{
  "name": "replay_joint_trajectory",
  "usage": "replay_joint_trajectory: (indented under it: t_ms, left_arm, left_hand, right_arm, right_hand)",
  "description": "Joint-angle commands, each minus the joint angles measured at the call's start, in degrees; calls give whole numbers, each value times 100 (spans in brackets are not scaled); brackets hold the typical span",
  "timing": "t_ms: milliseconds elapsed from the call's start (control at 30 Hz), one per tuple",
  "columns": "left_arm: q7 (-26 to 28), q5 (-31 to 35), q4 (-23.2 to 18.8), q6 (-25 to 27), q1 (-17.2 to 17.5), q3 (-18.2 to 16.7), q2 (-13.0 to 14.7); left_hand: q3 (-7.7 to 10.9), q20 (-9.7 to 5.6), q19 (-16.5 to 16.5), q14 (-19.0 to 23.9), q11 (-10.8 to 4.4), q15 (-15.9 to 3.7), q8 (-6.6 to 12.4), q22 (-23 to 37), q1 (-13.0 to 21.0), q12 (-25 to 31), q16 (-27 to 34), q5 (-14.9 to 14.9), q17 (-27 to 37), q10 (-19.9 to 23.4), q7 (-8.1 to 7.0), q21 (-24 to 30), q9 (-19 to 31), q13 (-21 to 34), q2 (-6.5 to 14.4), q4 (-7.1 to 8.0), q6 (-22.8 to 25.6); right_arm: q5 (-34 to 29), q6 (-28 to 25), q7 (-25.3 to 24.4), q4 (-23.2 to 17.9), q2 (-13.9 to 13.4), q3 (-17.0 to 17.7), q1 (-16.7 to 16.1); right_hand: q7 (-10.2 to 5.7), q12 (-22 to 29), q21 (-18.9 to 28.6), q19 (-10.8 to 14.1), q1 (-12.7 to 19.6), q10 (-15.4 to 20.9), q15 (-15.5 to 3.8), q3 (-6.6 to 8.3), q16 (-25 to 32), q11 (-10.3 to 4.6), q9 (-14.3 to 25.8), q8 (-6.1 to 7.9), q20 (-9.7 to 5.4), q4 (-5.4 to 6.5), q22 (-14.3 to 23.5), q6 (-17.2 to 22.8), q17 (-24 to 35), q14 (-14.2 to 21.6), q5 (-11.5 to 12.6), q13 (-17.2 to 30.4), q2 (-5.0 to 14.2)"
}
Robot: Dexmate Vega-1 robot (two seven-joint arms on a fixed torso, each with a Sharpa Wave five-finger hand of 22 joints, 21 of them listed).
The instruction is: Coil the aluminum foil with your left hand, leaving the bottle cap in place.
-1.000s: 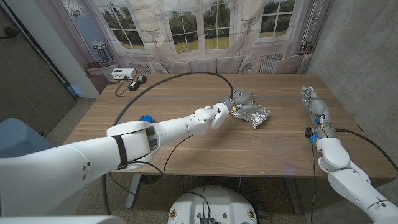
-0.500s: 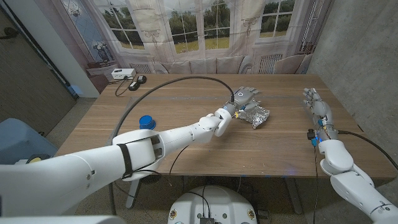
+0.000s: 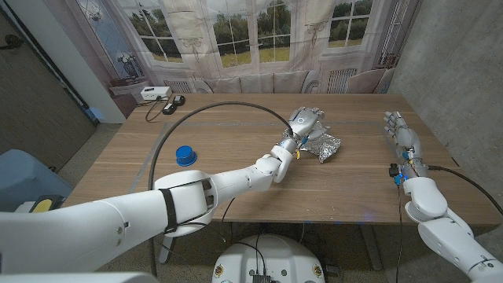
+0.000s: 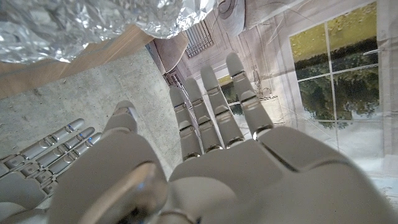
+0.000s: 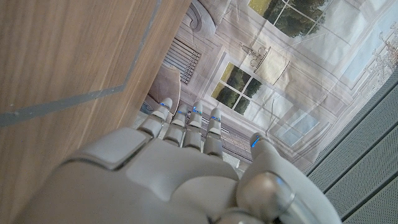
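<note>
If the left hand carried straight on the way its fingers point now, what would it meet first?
Probably nothing on the table. The left hand is open above the crumpled aluminum foil, fingers aimed past it toward the far table edge and the window backdrop. The left wrist view shows the foil beside the fingers; depth is uncertain.

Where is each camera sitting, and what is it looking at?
Head view: from the robot's head, looking down at the wooden table, the aluminum foil, the bottle cap; both arms show, the left hand over the foil, the right hand near the table's right edge.
Left wrist view: from the left wrist, along the left hand, fingers straight, toward the window backdrop.
Right wrist view: from the right wrist, along the right hand, beside the table.
Shared: head and left wrist views both show the foil.
</note>
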Motion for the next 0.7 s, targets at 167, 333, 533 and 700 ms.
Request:
replay_joint_trajectory:
  t_ms: [167, 333, 533, 700]
  left_arm:
    - [-4060, 21, -2280, 1980, -255, 182, 773]
    - [-4878, 74, -2538, 2149, -471, 220, 830]
    - [-5446, 100, -2743, 2080, -636, 224, 927]
    - [-5998, 236, -2878, 2109, -795, 329, 960]
  left_hand:
    - [175, -72, 532, -428, 27, 23, -517, -570, 160, -672, -1101, -64, -949, -849, -308, -72, -192, -568, -245, -129, -988]
    - [236, -48, 443, -666, 46, 124, -753, -643, 262, -995, -1389, -85, -1242, -1159, -385, -213, -289, -756, -311, -131, -1390]
    - [276, -275, 667, -349, -30, -40, -747, -684, 705, -1084, -1478, -112, -1642, -724, -500, -272, -458, -1011, -577, -221, -1042]
    - [315, -162, 610, -102, -189, -217, -509, -676, 856, -966, -1546, -85, -1896, -68, -483, -428, -506, -1114, -514, -99, -348]
  right_arm:
    - [-167, -106, -119, -68, 51, -74, 133]
    - [-181, -163, -155, -94, 63, -87, 153]
    - [-208, -155, -191, -57, 95, -109, 185]
    - [-217, -149, -201, -11, 116, -134, 227]
  right_hand:
    - [-38, -14, 17, 48, 32, 50, 6, 17, 39, -27, 31, -29, -1, 37, 12, -4, 22, 127, 3, 13, -3]
    - [-33, -13, 15, 46, 33, 61, 6, 18, 36, -10, 31, -31, -2, 39, 12, -7, 23, 136, 4, 13, -2]
    - [-42, -18, 14, 51, 35, 58, 4, 20, 30, -25, 32, -34, 0, 42, 12, -12, 23, 143, 4, 13, -2]
    - [-53, -16, 14, 54, 36, 70, 15, 21, 29, -12, 32, -40, -1, 43, 12, -26, 23, 156, 4, 13, -2]
